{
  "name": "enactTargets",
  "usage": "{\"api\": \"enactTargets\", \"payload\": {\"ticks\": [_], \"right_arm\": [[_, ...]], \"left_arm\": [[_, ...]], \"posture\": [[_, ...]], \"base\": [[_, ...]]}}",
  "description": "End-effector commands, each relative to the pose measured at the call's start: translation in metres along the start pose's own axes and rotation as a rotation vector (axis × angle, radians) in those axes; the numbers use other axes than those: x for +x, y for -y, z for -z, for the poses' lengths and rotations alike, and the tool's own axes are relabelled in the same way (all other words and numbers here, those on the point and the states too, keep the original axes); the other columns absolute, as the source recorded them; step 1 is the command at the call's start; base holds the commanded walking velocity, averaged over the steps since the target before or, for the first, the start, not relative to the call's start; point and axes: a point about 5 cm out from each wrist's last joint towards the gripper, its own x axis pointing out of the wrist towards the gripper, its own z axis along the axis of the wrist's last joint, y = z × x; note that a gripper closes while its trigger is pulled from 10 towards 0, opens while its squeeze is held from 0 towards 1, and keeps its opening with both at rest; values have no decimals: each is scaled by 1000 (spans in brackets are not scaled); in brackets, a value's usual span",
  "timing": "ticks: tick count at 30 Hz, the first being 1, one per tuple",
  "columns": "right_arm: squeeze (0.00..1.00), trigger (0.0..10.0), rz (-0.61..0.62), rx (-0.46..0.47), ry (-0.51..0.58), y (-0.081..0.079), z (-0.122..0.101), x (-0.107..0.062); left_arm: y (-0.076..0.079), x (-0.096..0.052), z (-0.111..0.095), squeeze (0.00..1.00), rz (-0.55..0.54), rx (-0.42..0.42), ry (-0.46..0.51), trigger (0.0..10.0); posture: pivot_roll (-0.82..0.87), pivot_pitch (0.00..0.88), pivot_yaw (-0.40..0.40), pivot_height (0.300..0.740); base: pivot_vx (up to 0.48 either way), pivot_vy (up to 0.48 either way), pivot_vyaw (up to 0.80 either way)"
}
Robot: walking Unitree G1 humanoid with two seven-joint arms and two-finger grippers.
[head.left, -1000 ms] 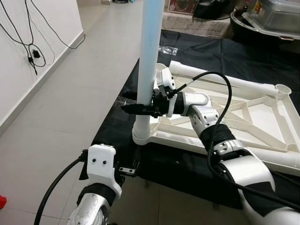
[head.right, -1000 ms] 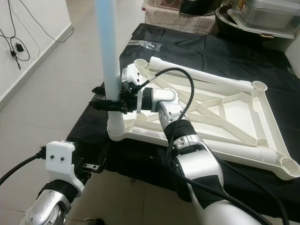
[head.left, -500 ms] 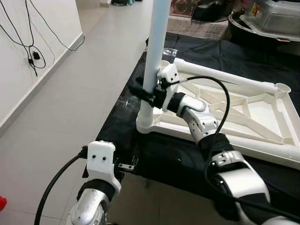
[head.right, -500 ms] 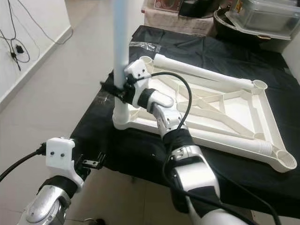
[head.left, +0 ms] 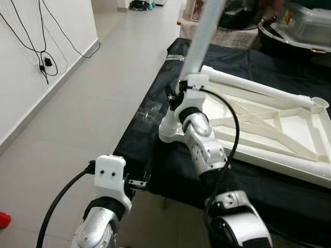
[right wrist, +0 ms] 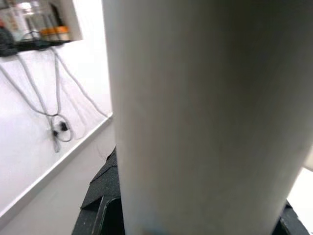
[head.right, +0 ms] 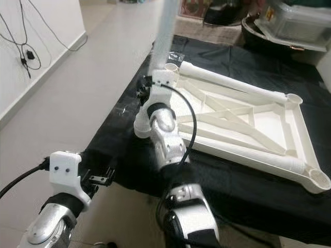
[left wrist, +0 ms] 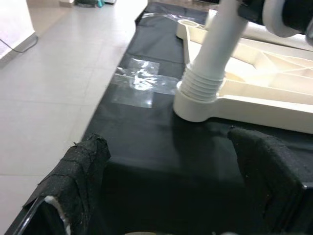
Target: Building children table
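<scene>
L gripper [left wrist: 171, 196] low by black cloth [head.left: 155, 155], jaws apart, empty | R gripper [head.left: 175, 98] clamped on table leg [head.left: 199, 44], tilted in corner socket of upturned tabletop [head.left: 269, 121] | leg: light, stiff, slick plastic; grip low nr socket.

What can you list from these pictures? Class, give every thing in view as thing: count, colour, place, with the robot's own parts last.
table top: one, white, upside down on the black cloth.
table legs: three, pale white tubes, one standing tilted in the top's near left corner socket, two lying along the top's long sides.
black cloth: one, black, spread under the table top.
clear tape: one patch, see-through, on the cloth beside the leg's socket.
cables: several, black, hanging on the white wall at left.
storage bin: one, clear, far right behind the cloth.
floor: pale tiles, left of the cloth.
right tool: shut on the table leg, just above the socket.
left tool: open, low at the cloth's near edge.
</scene>
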Motion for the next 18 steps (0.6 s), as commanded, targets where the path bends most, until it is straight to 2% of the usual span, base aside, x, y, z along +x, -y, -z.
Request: {"api": "enactTargets", "payload": {"ticks": [1,4,6,9,10,17,18], "right_arm": [[0,10000,211,-66,-184,18,43,-15],[0,10000,271,-71,-137,9,36,-17],[0,10000,372,-111,-73,-5,26,-21],[0,10000,423,-143,-74,-10,23,-22],[0,10000,473,-190,-80,-11,21,-21],[0,10000,506,-162,-35,-14,8,-20],[0,10000,486,-106,-15,-16,-1,-17]], "left_arm": [[0,1,5,0,7,-2,-21,10000],[-1,2,5,0,6,1,-18,10000],[-2,3,4,0,2,7,-13,10000],[-3,4,4,0,1,10,-11,10000],[-4,5,5,0,-2,13,-11,10000],[-6,8,6,0,-5,12,-6,10000],[-6,9,6,0,-4,13,-3,10000]], "posture": [[133,178,-79,740],[140,173,-79,740],[145,168,-82,740],[148,166,-80,740],[145,156,-80,740],[137,144,-79,740],[134,135,-77,740]], "base": [[0,0,0],[0,0,0],[0,0,0],[0,0,0],[0,0,0],[0,0,0],[0,0,0]]}}
